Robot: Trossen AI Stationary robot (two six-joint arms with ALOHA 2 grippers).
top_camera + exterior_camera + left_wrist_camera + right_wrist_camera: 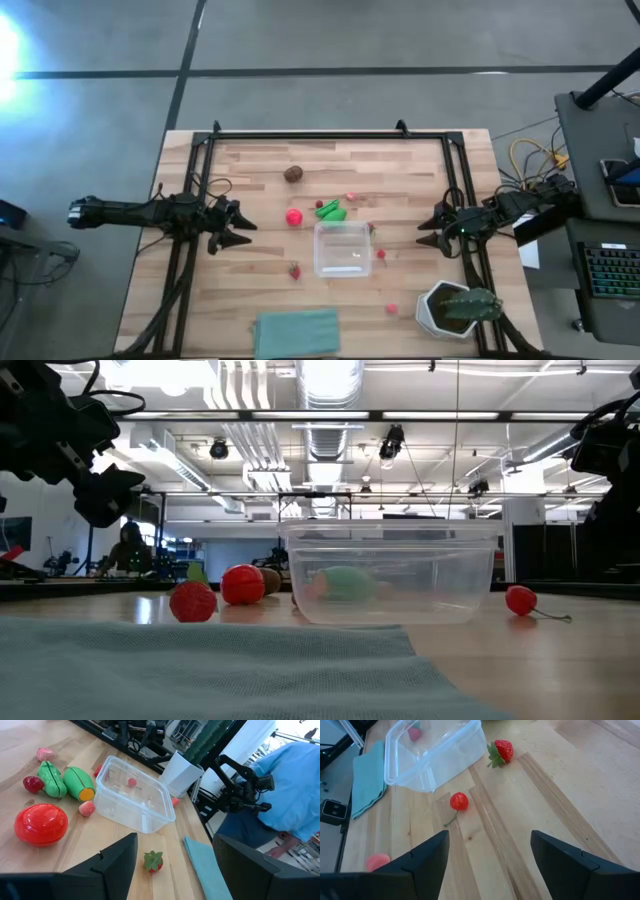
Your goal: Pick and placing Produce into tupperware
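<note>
The clear tupperware stands on the table's middle, empty as far as I can tell; small red pieces show through its walls. Far-left of it lie the red ball and two green pieces, with the brown round one farther off. Tiny red and pink pieces are scattered around: a strawberry, a cherry, another strawberry, a pink piece. My left gripper hovers open left of the ball. My right gripper hovers open right of the box.
A white hexagonal pot with a green plant stands at the near right corner. A teal cloth lies flat at the near edge. A black frame rims the table. A person in blue is beyond the near side.
</note>
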